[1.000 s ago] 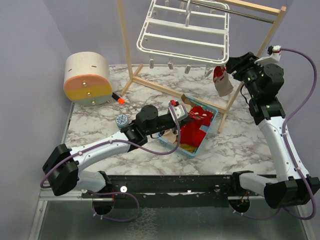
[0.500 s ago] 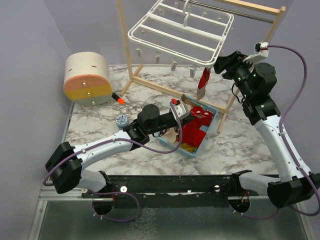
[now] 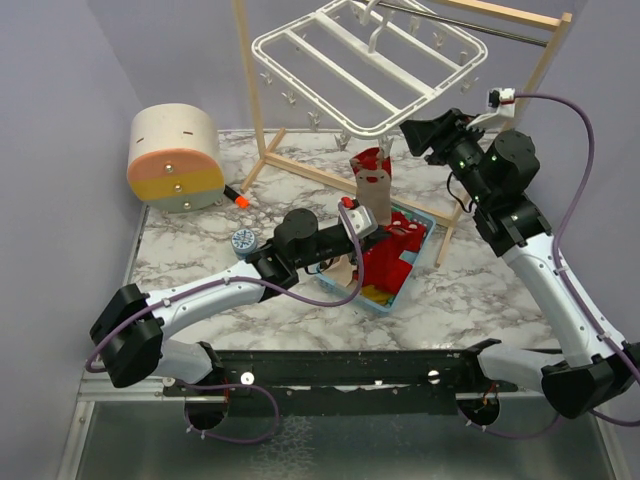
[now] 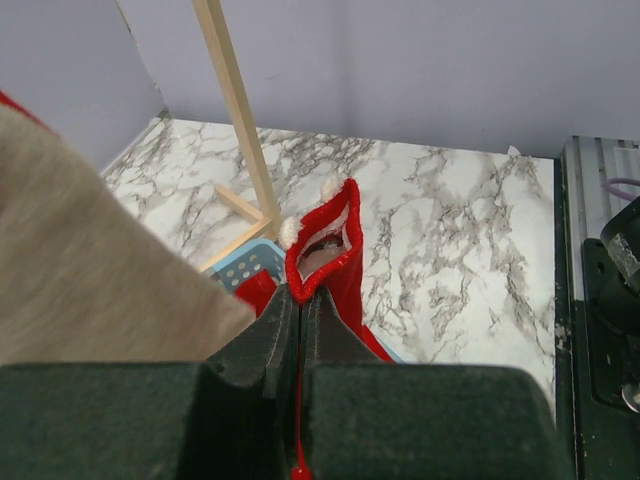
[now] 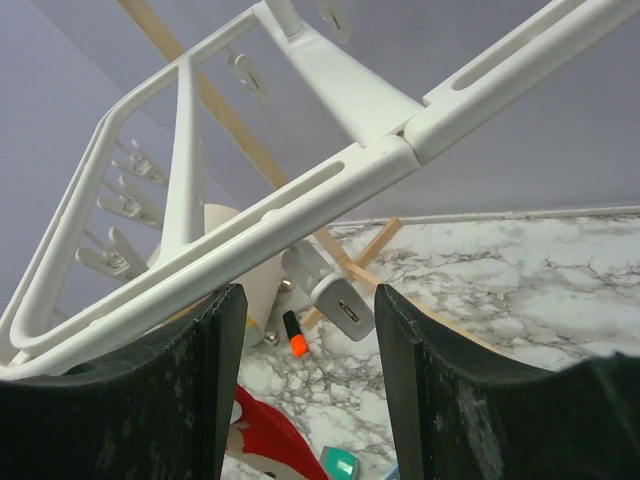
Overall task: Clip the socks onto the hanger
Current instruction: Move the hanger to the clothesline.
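Our left gripper (image 4: 300, 300) is clamped on the cuff of a red sock (image 4: 348, 270), lifting it just above the basket (image 3: 385, 303), where more red socks (image 3: 385, 262) lie heaped. We judge this sock to be light and limp. It will sag and fold under its own weight, so the cuff is the right hold: the doubled edge gives the jaws something firm and leaves the opening free for a clip. The pinch is narrow, though, and the thin knit could slide out if we swing it fast.

Higher above the basket, another sock (image 3: 372, 185), red over beige, hangs from the near edge of the hanger (image 3: 370, 60). The hanger is tilted up behind the basket. It is rigid plastic but hangs loose, so we expect it to rock at any push.

Our right gripper (image 3: 425, 135) is spread wide beside that edge, grasping nothing. In the right wrist view a small clip (image 5: 340, 300) dangles between its fingers.
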